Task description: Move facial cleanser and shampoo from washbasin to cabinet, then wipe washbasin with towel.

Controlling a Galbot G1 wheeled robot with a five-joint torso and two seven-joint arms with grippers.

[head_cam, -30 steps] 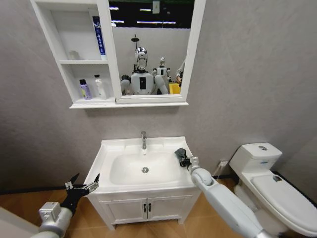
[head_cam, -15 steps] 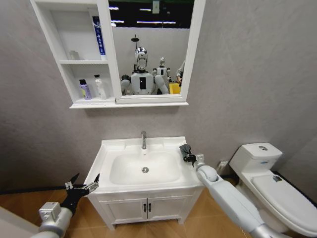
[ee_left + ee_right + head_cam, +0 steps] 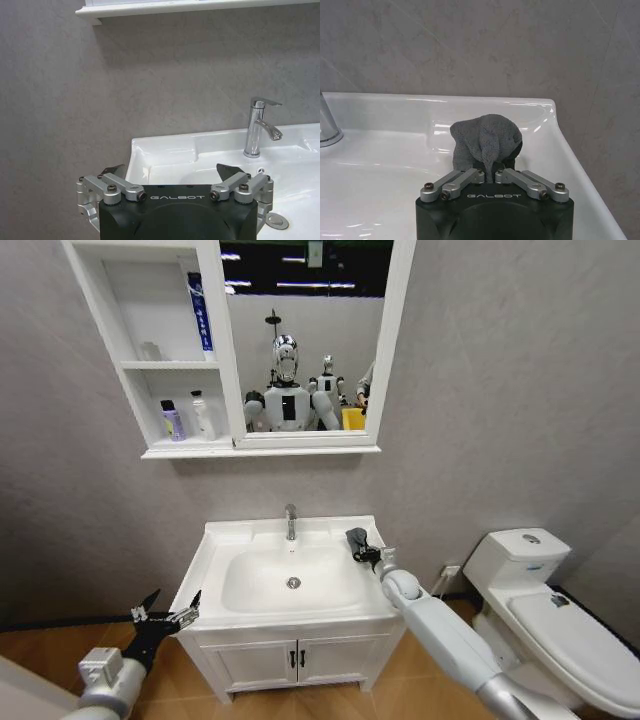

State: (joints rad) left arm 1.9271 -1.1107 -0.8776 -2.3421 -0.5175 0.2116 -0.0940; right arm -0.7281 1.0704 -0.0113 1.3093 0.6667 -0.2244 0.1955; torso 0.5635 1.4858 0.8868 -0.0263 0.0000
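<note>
The white washbasin (image 3: 225, 540) with its chrome tap (image 3: 290, 521) stands below the cabinet (image 3: 135, 365). My right gripper (image 3: 358, 546) is shut on the dark grey towel (image 3: 354, 537), pressing it against the basin's right rim. In the right wrist view the bunched towel (image 3: 485, 137) sits between the fingers (image 3: 465, 176) on the washbasin (image 3: 545, 107). My left gripper (image 3: 166, 612) hangs open, low and left of the basin; in its wrist view the left gripper (image 3: 170, 172) holds nothing. A blue tube (image 3: 198, 310), a purple-capped bottle (image 3: 172, 421) and a white bottle (image 3: 201, 415) stand on the shelves; which is cleanser or shampoo I cannot tell.
A white toilet (image 3: 530, 560) stands close to the right of the basin. The two-door vanity (image 3: 295, 660) is underneath. The mirror (image 3: 300, 340) reflects me. A grey wall lies behind, wooden floor below.
My right gripper has slid the towel leftward along the basin's right rim, after moving right half a second before. The left arm has not moved.
</note>
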